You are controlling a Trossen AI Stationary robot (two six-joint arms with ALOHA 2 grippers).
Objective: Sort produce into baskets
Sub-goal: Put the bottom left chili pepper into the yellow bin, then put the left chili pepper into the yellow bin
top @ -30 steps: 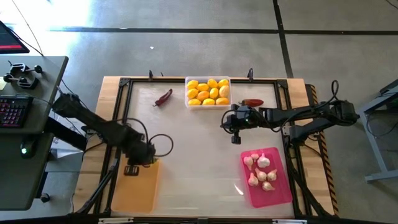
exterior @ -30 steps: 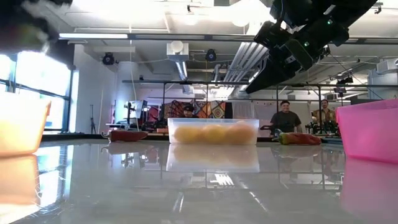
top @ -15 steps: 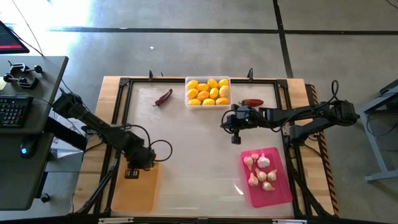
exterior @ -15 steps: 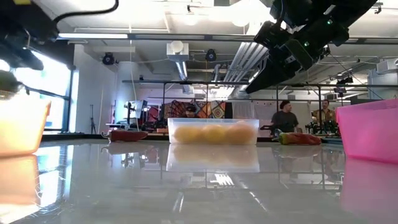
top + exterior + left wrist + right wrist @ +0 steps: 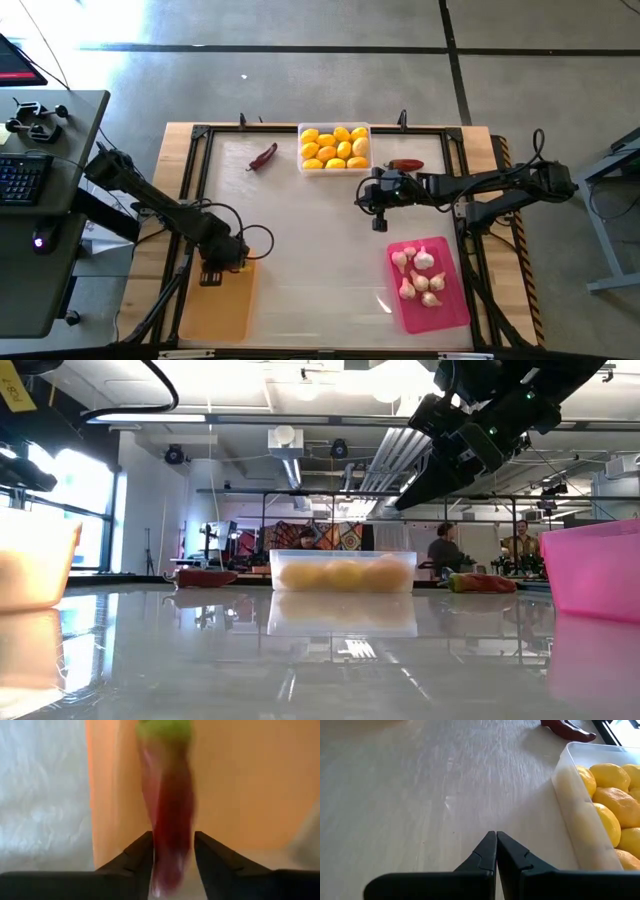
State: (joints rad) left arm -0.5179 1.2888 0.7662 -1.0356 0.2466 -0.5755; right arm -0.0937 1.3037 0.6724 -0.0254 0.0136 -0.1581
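Note:
My left gripper points down over the far end of the orange tray. In the left wrist view a dark red chili with a green stem end stands blurred between its parted fingers, over the tray's floor. My right gripper hangs shut and empty above the table's middle right, next to the clear tray of lemons. Two more chilies lie on the table: one left of the clear tray, one right of it. Garlic bulbs lie in the pink tray. My left gripper has the chili's lower end between its two fingers, which point down along the chili. The chili shows blurred while the fingers show sharp. Whether the fingers touch it, I cannot tell.
The table's middle and near part are bare white top. A dark frame runs round the table's edge. In the low view, people stand far behind the table among workshop gear.
My left gripper has sunk toward the orange tray's far end. The right arm has kept still.

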